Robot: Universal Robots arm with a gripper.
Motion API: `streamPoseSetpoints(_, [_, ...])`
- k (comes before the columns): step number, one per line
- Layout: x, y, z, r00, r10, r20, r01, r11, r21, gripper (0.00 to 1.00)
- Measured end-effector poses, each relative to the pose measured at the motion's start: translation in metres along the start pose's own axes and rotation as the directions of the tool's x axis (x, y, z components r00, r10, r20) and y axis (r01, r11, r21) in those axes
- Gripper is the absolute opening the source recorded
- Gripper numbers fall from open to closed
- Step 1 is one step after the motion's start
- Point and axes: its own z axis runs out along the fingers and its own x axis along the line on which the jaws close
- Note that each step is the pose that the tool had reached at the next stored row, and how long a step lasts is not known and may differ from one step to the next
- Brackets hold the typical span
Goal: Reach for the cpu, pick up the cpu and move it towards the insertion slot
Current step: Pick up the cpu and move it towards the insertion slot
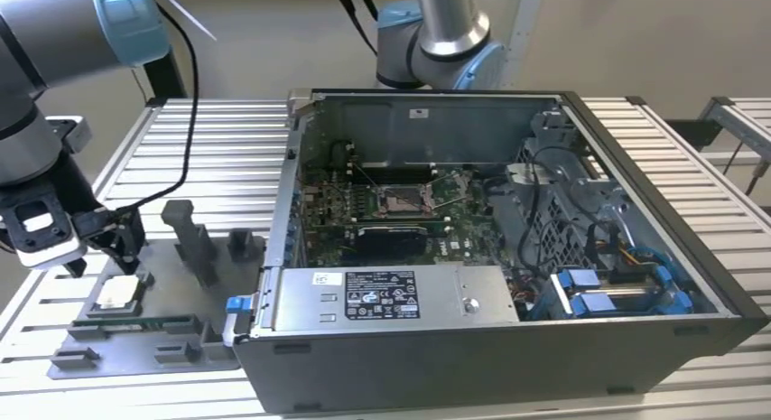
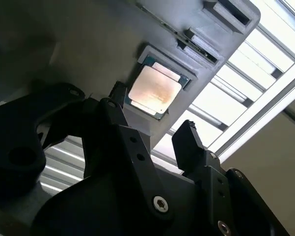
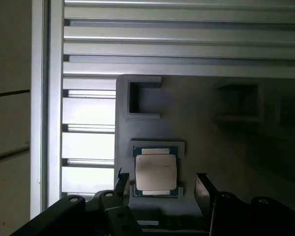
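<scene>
The cpu (image 1: 117, 295), a small square chip with a pale metal top, lies flat in a recess of the grey plastic tray (image 1: 169, 352) at the exterior view's left. My gripper (image 1: 105, 262) hangs just above it, open, with nothing held. In both wrist views the dark fingers straddle the cpu (image 2: 154, 91) (image 3: 155, 170), one on each side, the gripper (image 2: 154, 118) (image 3: 162, 186) apart from the chip. The insertion slot (image 1: 402, 200), a metal-framed socket with wire levers, sits in the green board inside the open computer case (image 1: 674, 257).
Upright grey tray blocks (image 1: 193, 239) stand just to the exterior view's right of the gripper. A long green memory stick (image 1: 133, 323) lies in the tray in front of the cpu. The case wall (image 1: 289, 194) rises between tray and socket. A second arm (image 1: 422, 41) stands behind the case.
</scene>
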Motion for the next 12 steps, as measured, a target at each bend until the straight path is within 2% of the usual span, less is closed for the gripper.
streamPoseSetpoints(7, [0.0007,-0.0041,0.0107,1.0,-0.002,-0.0001,0.002,1.0,0.0,1.0])
streamPoseSetpoints(12, [0.0008,-0.0047,0.0196,1.0,-0.002,0.0,0.002,1.0,-0.0001,1.0])
